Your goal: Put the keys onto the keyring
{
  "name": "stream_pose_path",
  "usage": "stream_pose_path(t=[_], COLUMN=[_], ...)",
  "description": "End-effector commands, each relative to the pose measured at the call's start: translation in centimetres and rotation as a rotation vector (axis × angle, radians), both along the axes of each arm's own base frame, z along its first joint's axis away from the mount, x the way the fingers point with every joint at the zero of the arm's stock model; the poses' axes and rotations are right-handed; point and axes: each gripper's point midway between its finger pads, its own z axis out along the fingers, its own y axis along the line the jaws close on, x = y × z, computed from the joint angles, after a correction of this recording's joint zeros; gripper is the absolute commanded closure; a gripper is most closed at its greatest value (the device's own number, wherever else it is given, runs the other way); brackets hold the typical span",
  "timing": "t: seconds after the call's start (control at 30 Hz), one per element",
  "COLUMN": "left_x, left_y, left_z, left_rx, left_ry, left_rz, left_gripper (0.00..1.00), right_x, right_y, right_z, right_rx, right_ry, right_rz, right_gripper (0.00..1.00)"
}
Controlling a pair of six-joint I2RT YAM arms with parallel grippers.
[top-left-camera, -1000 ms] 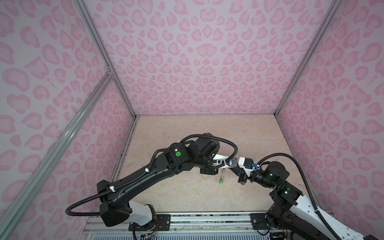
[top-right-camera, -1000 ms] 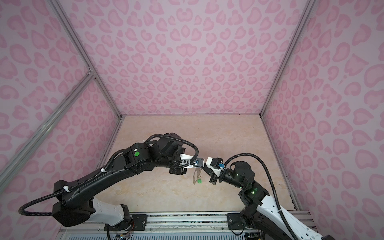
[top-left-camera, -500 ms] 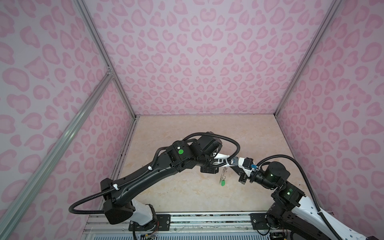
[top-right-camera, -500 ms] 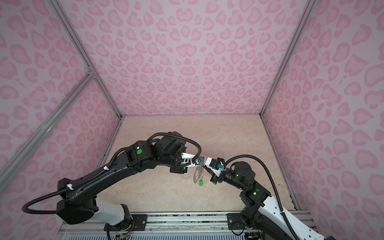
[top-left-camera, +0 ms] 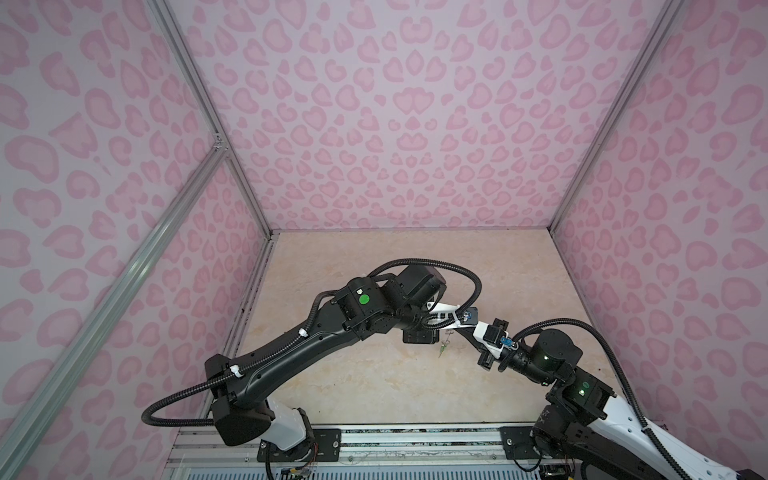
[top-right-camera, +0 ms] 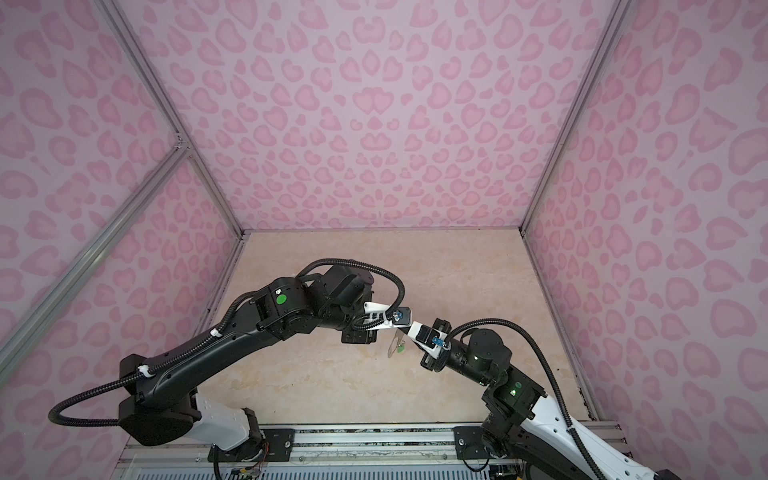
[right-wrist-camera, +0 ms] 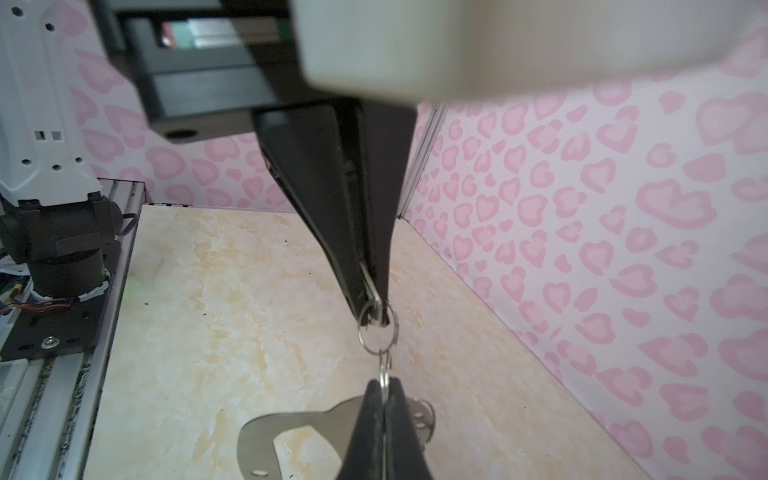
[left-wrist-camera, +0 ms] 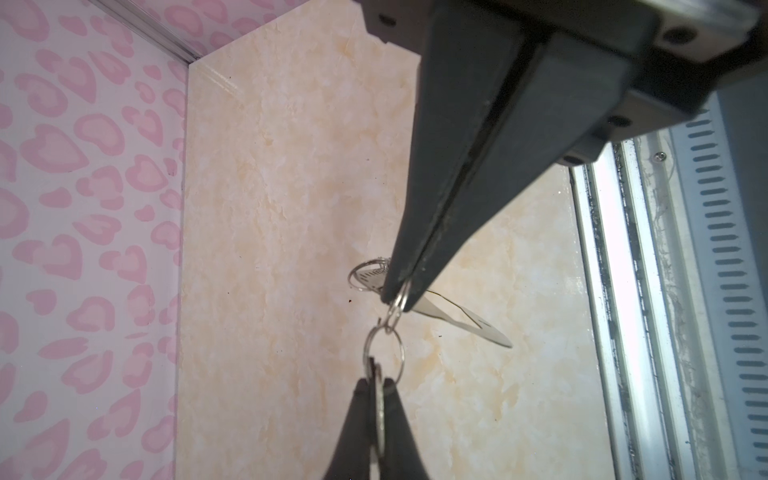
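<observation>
Both jaws are clamped tight above the table (top-left-camera: pixel 365 386). My left gripper (left-wrist-camera: pixel 398 297) pinches the key's end at its split ring, and my right gripper (right-wrist-camera: pixel 374 311) pinches a wire loop of the keyring. The two look linked. I reckon the pull holds them taut for threading; the green tag (top-left-camera: pixel 441 352) dangles below, and no writing is readable.

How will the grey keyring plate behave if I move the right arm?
The keyring probably swings and twists: it seems to dangle from a wire ring in the right gripper. Its flat metal likely stays stiff.
</observation>
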Motion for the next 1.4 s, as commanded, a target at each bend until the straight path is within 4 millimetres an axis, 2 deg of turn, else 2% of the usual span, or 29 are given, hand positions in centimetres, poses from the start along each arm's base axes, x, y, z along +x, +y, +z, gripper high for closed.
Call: stream_pose_path(t=[0.0,0.2,0.53,0.9,1.37], left_x=[0.2,-0.6,-0.9,-0.1,-0.4], left_y=[-0.6,-1.3,-1.7,-0.4,-0.7], left_z=[1.1,0.4,-0.5,-2.3,-4.0], left_rx=[-0.064,-0.079,-0.068,-0.042,-0.005], left_ry=[0.028,0.091,0.121,0.157,0.229], left_rz=[0.031,0.010,-0.002,0.057,0.042], left_gripper=[0.97,0.97,0.97,0.97,0.97], right_x=[0.0,-0.4,-0.6,-1.1,-1.3], right_y=[-0.3,-0.3,0.2,-0.5,-0.5], right_z=[-1.0,-0.4,0.2,1.7,2.7], right_rx=[-0.048,-0.029,-0.008,0.095,0.149], right_ry=[-0.032,-0.052,-0.060,-0.067,-0.071], right_rz=[-0.020,-0.006,0.021,0.016,0.041], right_gripper=[1.00,1.00,1.00,1.00,1.00])
